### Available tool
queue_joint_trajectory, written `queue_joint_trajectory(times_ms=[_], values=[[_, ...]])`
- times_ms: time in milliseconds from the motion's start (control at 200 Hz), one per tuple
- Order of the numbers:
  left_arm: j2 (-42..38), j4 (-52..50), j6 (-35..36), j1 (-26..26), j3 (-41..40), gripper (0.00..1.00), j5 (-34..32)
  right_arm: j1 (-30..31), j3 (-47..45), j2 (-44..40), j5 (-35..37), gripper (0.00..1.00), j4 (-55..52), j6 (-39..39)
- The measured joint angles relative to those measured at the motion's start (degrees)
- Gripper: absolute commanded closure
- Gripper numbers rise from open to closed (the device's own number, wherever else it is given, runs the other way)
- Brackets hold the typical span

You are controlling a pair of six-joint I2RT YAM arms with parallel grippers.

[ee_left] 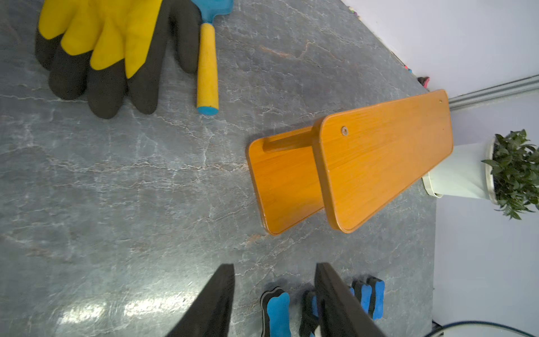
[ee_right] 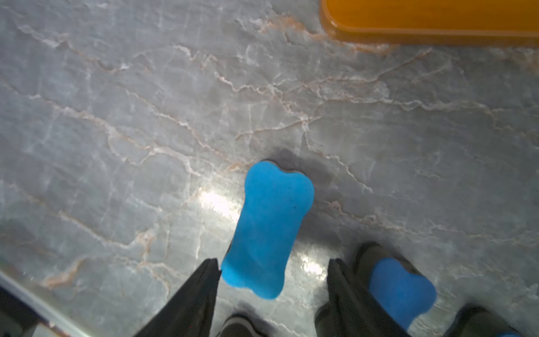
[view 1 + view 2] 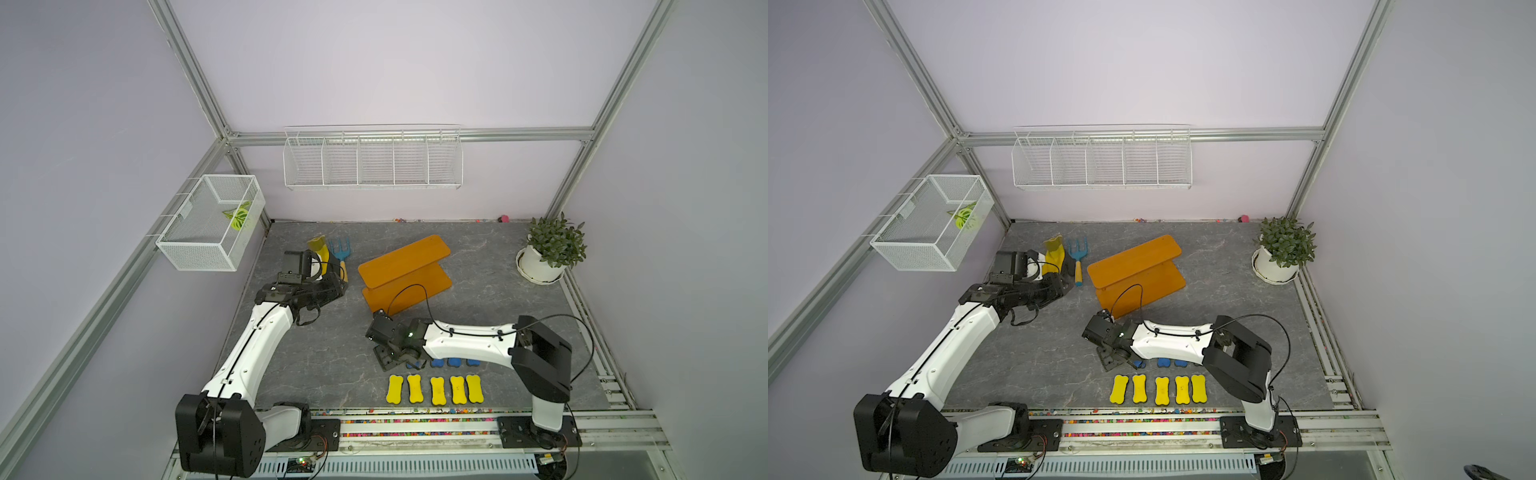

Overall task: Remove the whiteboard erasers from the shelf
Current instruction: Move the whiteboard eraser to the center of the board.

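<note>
The orange shelf (image 3: 405, 266) (image 3: 1136, 262) (image 1: 385, 157) stands mid-table with both boards bare. Several yellow whiteboard erasers (image 3: 435, 390) (image 3: 1160, 390) lie in a row near the front edge. Behind them is a row of blue erasers (image 3: 454, 362), partly hidden under my right arm. My right gripper (image 3: 403, 360) (image 2: 273, 259) is low over the table and open. A blue eraser (image 2: 271, 227) lies flat just ahead of its fingers, and another (image 2: 402, 291) lies beside one finger. My left gripper (image 3: 337, 283) (image 1: 275, 265) is open and holds nothing, left of the shelf.
Yellow-and-black gloves (image 3: 318, 245) (image 1: 102, 38) and a blue rake (image 3: 340, 249) (image 1: 207, 64) lie right by my left gripper. A potted plant (image 3: 548, 253) stands at the back right. White wire baskets (image 3: 372, 160) (image 3: 212, 222) hang on the back and left walls.
</note>
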Motion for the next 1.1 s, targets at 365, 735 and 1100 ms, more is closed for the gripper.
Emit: queue_joint_trajectory(times_ms=[365, 735, 1100], values=[[0.02, -0.48, -0.02, 0.52, -0.02, 0.44, -2.23, 0.02, 7.74, 6.62, 0.35, 0.38, -4.96, 0.68], [0.37, -0.44, -0.02, 1.09, -0.02, 0.44, -1.9, -0.39, 9.01, 8.98, -0.5, 0.56, -7.76, 2.01], [0.37, -0.15, -0.07, 2.6, -0.04, 0.46, 0.35, -1.16, 9.38, 8.72, 1.95, 0.61, -11.72, 7.72]])
